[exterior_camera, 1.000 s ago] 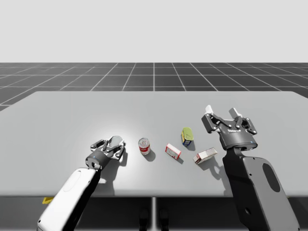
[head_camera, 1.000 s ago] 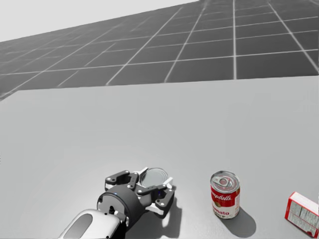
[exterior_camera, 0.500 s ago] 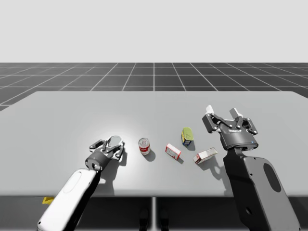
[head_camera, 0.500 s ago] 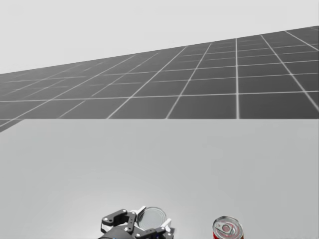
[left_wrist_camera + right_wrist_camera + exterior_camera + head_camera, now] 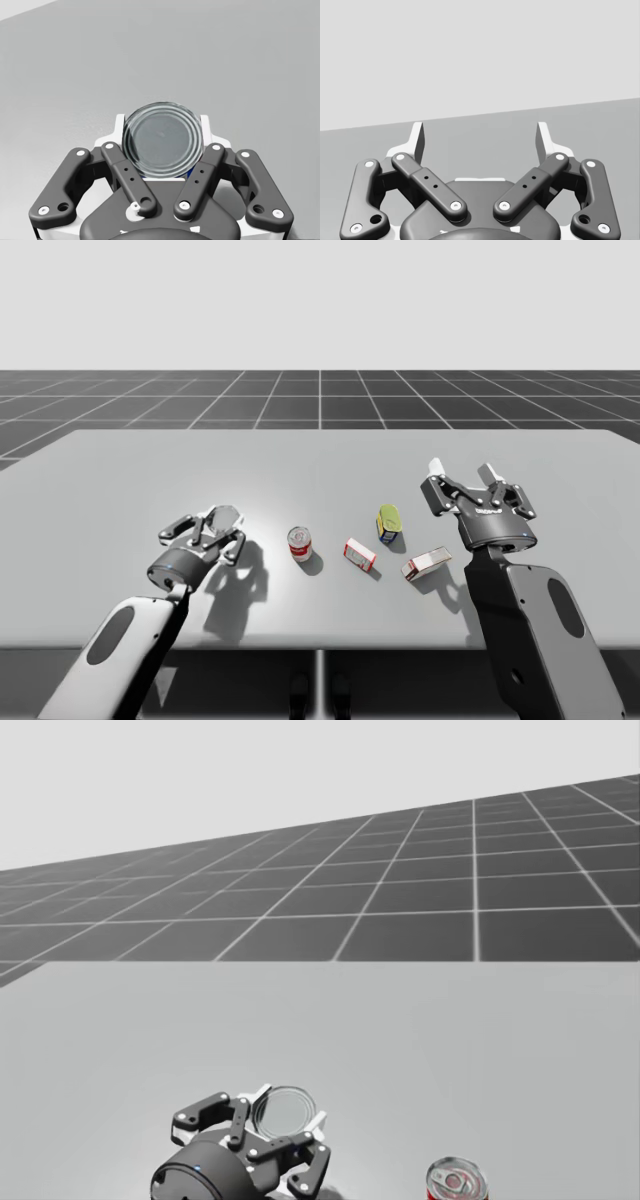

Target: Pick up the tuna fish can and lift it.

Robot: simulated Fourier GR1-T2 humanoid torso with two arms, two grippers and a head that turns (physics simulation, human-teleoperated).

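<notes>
Silver tuna can tight within left gripper

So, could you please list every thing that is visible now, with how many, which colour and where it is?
flat round can: one, silver, between the left claw's fingers, raised off the table
table: one, grey, under everything
upright can: one, red and white, near the table's middle
small box: one, red and white, right of the upright can
yellow-topped can: one, yellow-green and blue, just behind the small box
second box: one, white with red, beside the right arm
floor: dark with pale grid lines, beyond the table
left claw: one, dark grey, shut on the flat round can
right claw: one, dark grey, open, over the table's right part
</notes>
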